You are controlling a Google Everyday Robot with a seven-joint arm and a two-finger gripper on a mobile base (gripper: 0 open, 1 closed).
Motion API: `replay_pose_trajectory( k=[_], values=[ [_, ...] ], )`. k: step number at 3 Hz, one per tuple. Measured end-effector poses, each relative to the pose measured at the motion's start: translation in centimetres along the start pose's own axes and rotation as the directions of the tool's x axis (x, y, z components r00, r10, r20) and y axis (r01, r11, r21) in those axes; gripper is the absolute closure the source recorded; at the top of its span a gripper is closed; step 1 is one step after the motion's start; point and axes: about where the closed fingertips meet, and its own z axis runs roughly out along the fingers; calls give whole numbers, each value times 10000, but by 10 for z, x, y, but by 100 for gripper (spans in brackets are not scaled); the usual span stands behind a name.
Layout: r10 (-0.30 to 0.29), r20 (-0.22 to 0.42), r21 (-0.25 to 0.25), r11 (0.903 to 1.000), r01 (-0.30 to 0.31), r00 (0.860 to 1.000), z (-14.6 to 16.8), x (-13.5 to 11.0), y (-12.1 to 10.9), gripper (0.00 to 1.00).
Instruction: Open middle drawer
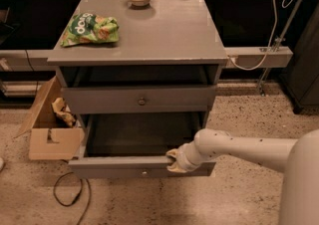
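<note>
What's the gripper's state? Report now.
Gripper: at the pulled-out drawer's front edge; open or shut cannot be told.

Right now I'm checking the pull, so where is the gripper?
In the camera view, the gripper is at the top front edge of the pulled-out middle drawer, right of its knob.

High frontal view, hand (175,161) low centre

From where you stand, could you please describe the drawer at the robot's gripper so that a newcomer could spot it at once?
Look at the grey cabinet in the middle. Under its shut drawer sits the middle drawer. It alone is pulled out, with the gripper at its front edge.
</note>
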Motion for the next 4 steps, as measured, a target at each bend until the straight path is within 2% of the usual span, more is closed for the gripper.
replay_pose_trajectory(
  k=[1, 4],
  values=[
    [0, 0, 0, 10000, 0, 10000, -3, -3, -1, 82],
    [-1, 2, -2, 10000, 1, 10000, -3, -3, -1, 11]
  ],
)
